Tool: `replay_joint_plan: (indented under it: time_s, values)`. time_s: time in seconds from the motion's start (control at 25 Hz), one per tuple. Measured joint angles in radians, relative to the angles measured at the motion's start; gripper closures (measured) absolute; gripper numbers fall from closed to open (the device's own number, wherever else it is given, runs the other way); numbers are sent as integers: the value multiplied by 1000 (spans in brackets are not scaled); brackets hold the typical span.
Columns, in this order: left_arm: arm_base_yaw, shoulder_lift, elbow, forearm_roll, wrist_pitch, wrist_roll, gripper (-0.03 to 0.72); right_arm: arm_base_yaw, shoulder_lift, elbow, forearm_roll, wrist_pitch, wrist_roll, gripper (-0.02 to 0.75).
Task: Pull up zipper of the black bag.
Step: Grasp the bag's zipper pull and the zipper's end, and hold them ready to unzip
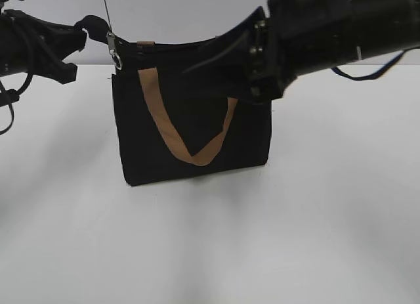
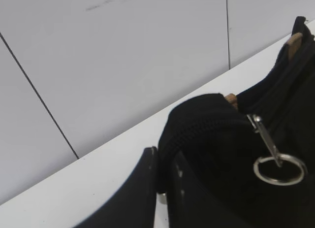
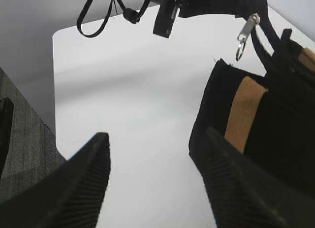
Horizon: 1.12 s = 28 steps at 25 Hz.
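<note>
The black bag (image 1: 190, 130) stands upright on the white table, a tan strap handle (image 1: 190, 143) hanging down its front. The zipper (image 1: 115, 52), a silver slider with a ring pull, hangs at the bag's top left corner; it also shows in the left wrist view (image 2: 275, 161) and the right wrist view (image 3: 244, 35). My left gripper (image 1: 82, 29) is shut on the black fabric end of the bag (image 2: 197, 122) beside the zipper, its fingertips showing in the left wrist view (image 2: 165, 161). My right gripper (image 3: 155, 144) is open and empty, in front of the bag's upper right part (image 1: 216, 58).
The white table (image 1: 315, 238) stretches in front of the bag and to both sides. A grey panelled wall (image 2: 123, 55) stands close behind. Black cables (image 3: 106, 11) hang from the left arm. The table's far corner (image 3: 56, 36) shows in the right wrist view.
</note>
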Motion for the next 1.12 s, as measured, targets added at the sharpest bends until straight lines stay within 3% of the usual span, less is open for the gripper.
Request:
replay_joint_plan:
  time_s: [0.56, 1.12]
  values:
    - [-3, 0, 0, 0, -1, 0, 675, 119, 382, -383, 2, -132, 109, 307]
    - [-3, 0, 0, 0, -2, 0, 676, 171, 560, -508, 41, -167, 208, 307]
